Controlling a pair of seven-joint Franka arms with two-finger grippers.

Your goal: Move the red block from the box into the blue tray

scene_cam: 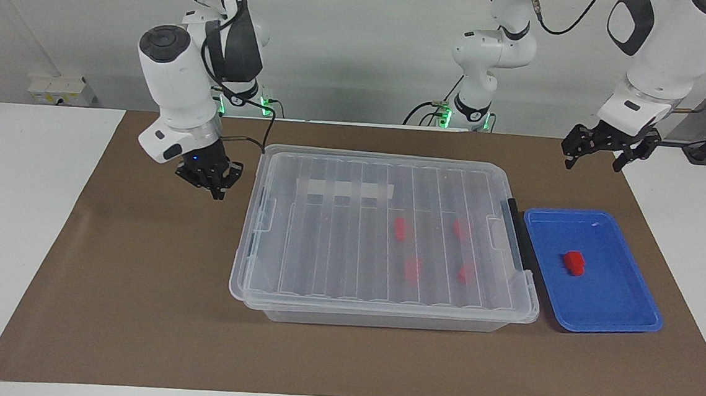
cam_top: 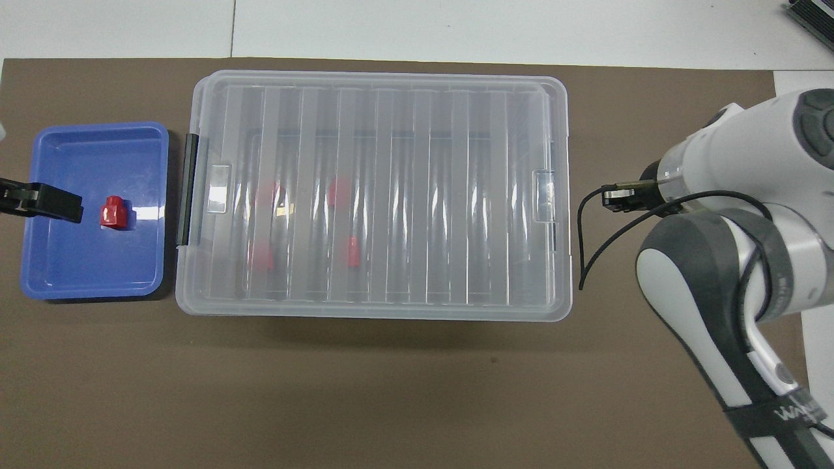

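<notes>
Block (scene_cam: 574,262) (cam_top: 113,212), red, is seen lying inside the tray (scene_cam: 622,307) (cam_top: 58,277), roughly at its middle; the tray is set just beside the clip end of the box (scene_cam: 383,306) (cam_top: 371,311), toward the left arm's end of the table; the box is closed by its ribbed lid (scene_cam: 341,188) (cam_top: 391,111), through which four more red blocks (scene_cam: 400,228) (cam_top: 339,191) are dimly seen; the left gripper (scene_cam: 607,152) is held raised with fingers spread, empty, near the tray's robot-side end; the right gripper (scene_cam: 214,183) is poised low over the mat beside the box's other end; whether its fingers are parted cannot be told.
</notes>
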